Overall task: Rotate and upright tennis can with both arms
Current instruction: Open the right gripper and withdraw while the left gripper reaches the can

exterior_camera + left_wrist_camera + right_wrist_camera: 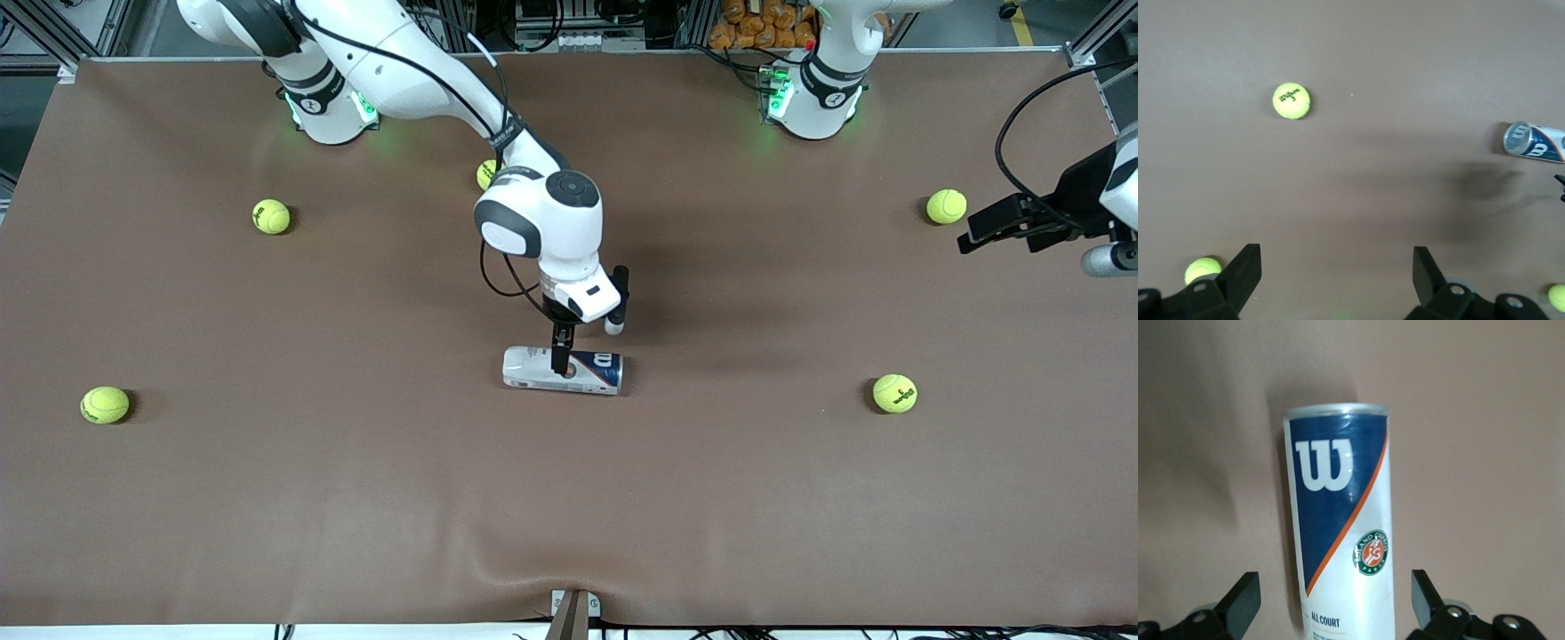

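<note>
Brown cloth covers the desk point(356, 498) from edge to edge; both arm bases stand along its far edge with green lights on.

Tennis can point(562, 371) lies on its side near the middle of the desk, long axis running between the two arms' ends. Its dark blue band with the white W sits at the end toward the left arm; the white part points toward the right arm's end. The silvery rim shows at the blue end in the left wrist view point(1533, 141).

Right end effector point(560, 364) is down at the can, about mid-length. Fingers point(1238, 600) stand apart, one on each side of the can body point(1341, 533), with a gap visible on both sides. Nothing is gripped; the can rests on the cloth.

Left end effector point(965, 242) waits up in the air over the left arm's end of the desk, close to a tennis ball point(946, 206). Its fingers point(1245, 273) are spread wide with only cloth between them.

Four more tennis balls on the desk:
- one point(894, 393) toward the left arm's end, nearer the front camera than the first ball
- one point(486, 174) partly hidden by the right arm's forearm
- one point(271, 216) toward the right arm's end
- one point(105, 404) also toward that end, nearer the front camera
</note>
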